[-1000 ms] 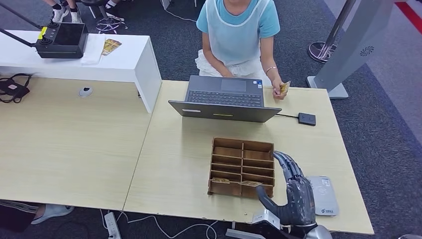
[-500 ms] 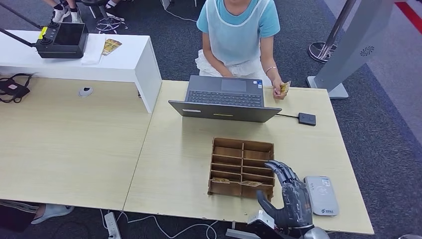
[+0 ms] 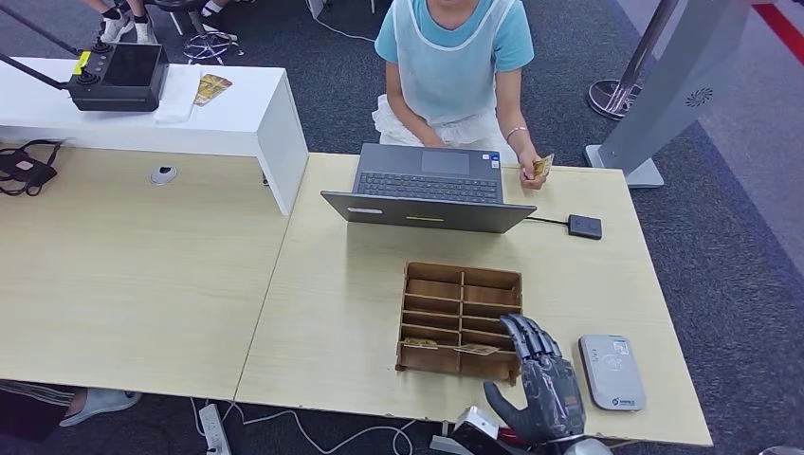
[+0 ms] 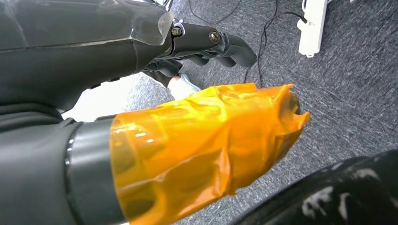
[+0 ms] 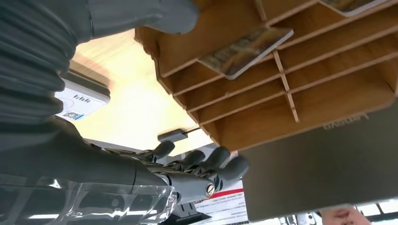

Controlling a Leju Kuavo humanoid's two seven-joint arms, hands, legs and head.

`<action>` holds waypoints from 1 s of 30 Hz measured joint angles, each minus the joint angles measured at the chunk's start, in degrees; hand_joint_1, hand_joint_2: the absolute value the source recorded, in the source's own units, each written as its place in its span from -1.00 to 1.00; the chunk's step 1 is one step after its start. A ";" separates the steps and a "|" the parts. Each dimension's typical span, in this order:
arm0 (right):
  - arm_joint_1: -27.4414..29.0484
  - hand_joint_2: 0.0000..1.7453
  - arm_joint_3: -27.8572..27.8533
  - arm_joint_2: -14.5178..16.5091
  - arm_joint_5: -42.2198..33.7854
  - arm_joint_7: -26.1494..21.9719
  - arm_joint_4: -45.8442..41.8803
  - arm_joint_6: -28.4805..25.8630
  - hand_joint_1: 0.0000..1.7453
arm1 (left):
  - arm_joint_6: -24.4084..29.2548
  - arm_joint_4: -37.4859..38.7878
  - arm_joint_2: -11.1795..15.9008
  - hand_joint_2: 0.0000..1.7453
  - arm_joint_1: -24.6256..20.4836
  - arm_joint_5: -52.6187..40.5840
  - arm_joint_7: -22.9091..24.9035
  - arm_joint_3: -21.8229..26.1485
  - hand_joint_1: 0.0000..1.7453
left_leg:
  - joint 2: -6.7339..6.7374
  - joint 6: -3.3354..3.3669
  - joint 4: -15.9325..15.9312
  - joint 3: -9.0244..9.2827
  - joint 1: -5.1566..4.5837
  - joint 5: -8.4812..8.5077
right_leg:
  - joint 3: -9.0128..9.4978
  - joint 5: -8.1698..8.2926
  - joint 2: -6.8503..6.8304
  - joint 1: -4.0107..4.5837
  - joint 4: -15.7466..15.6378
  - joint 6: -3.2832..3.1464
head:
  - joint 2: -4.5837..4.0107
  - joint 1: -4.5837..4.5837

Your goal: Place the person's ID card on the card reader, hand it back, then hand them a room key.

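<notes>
While laptop stands behind, organizer fronts person.

The left hand hangs over dark grey carpet, holding nothing. Its thick thumb is wrapped in crinkled orange tape, and the darker fingers stretch out alongside it, slightly bent, with a gap between. Beyond the fingertips, black cables trail across the carpet towards a white power strip. Just past the fingers lies a light-coloured shoe.
</notes>
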 joint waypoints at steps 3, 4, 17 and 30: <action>-0.44 1.00 0.57 0.00 0.92 0.64 1.42 -0.03 -0.63 | -0.04 0.00 0.00 -1.00 -0.01 0.00 0.01 0.00 -1.00 | 0.00 0.00 0.00 0.00 0.00 0.00 | 0.00 0.00 0.00 0.00 0.00 0.00 | 0.00 0.00; -0.53 1.00 0.74 0.00 1.09 0.73 1.77 -0.03 -0.64 | -0.05 0.00 0.00 -1.00 0.00 0.00 0.01 0.00 -1.00 | 0.00 0.00 0.00 0.00 0.00 0.00 | 0.00 0.00 0.00 0.00 0.00 0.00 | 0.00 0.00; -2.23 1.00 1.83 0.75 8.36 3.71 5.10 -0.44 -0.66 | -0.66 0.00 0.00 -1.00 -0.02 0.00 0.02 0.00 -1.00 | 0.00 0.00 0.00 0.00 0.00 0.00 | 0.00 0.00 0.00 0.00 0.00 0.00 | 0.00 0.00; -3.03 1.00 1.91 1.38 8.98 3.86 6.36 -0.78 -0.62 | -0.73 0.00 0.00 -1.00 -0.02 0.00 0.03 0.00 -1.00 | 0.00 0.00 0.00 0.00 0.00 0.00 | 0.00 0.00 0.00 0.00 0.00 0.00 | 0.00 0.00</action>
